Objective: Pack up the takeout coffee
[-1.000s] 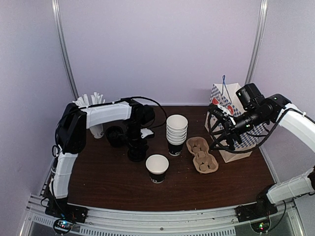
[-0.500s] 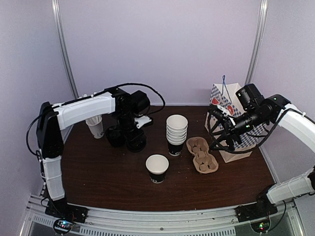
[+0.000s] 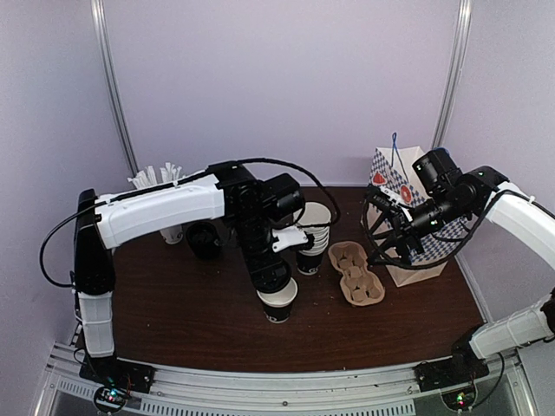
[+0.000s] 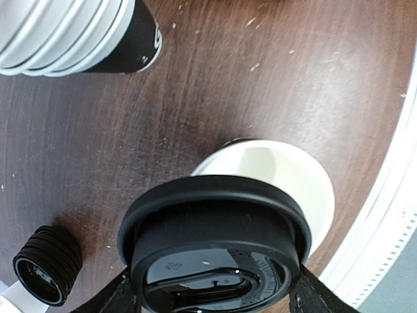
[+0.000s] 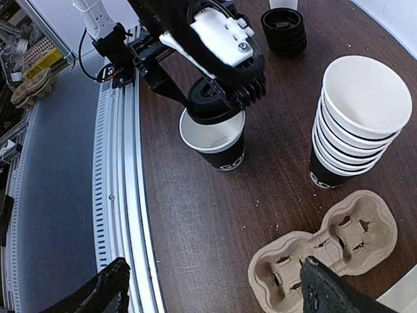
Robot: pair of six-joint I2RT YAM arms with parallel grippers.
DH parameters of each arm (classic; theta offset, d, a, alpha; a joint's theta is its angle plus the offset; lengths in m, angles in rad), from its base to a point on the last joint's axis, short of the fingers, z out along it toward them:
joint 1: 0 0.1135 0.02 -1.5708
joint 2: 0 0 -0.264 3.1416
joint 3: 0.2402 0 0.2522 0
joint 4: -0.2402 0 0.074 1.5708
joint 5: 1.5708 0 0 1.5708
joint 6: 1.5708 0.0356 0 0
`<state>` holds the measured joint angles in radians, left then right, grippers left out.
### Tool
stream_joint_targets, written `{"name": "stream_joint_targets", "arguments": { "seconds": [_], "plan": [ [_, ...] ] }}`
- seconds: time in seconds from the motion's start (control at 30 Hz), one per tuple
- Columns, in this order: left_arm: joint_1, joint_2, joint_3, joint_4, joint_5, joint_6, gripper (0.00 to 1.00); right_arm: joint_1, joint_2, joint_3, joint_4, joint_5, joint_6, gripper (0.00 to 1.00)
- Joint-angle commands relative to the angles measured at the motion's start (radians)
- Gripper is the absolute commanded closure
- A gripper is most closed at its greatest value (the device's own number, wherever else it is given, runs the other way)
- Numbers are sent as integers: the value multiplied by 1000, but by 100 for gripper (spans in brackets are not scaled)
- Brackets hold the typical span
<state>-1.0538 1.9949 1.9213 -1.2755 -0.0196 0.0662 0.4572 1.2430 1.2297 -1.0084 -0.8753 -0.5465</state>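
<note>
The takeout coffee cup (image 3: 279, 307), white above and black below, stands uncapped near the table's front middle. It also shows in the right wrist view (image 5: 215, 140) and the left wrist view (image 4: 290, 186). My left gripper (image 3: 269, 277) is shut on a black dome lid (image 4: 215, 235), one finger on each side of it. The lid (image 5: 210, 104) hangs just above the cup's rim, offset toward the left, and I cannot tell whether it touches the rim. My right gripper (image 3: 386, 247) hangs open and empty above the table, to the right of the cup.
A stack of lidless white cups (image 3: 314, 227) stands behind the cup. A pulp cup carrier (image 3: 355, 273) lies to its right, with a patterned paper bag (image 3: 408, 217) beyond. A pile of black lids (image 3: 204, 238) and a cup of white sticks (image 3: 160, 178) stand back left.
My left arm has swung from the lid pile at the back left to the right and forward, bringing the black lid over the open cup. The right arm has barely moved.
</note>
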Motion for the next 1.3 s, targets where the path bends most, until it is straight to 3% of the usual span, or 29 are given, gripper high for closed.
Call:
{"name": "stream_joint_targets", "arguments": {
  "seconds": [0.0, 0.63, 1.27],
  "plan": [
    [-5, 35, 70, -59, -53, 30, 25, -8, -19, -9, 13, 9, 3, 10],
    [-21, 86, 121, -106, 46, 49, 25, -40, -45, -28, 22, -1, 10, 10],
    [-34, 144, 146, -113, 15, 48, 24, -46, -61, -42, 28, -5, 11, 10]
  ]
}}
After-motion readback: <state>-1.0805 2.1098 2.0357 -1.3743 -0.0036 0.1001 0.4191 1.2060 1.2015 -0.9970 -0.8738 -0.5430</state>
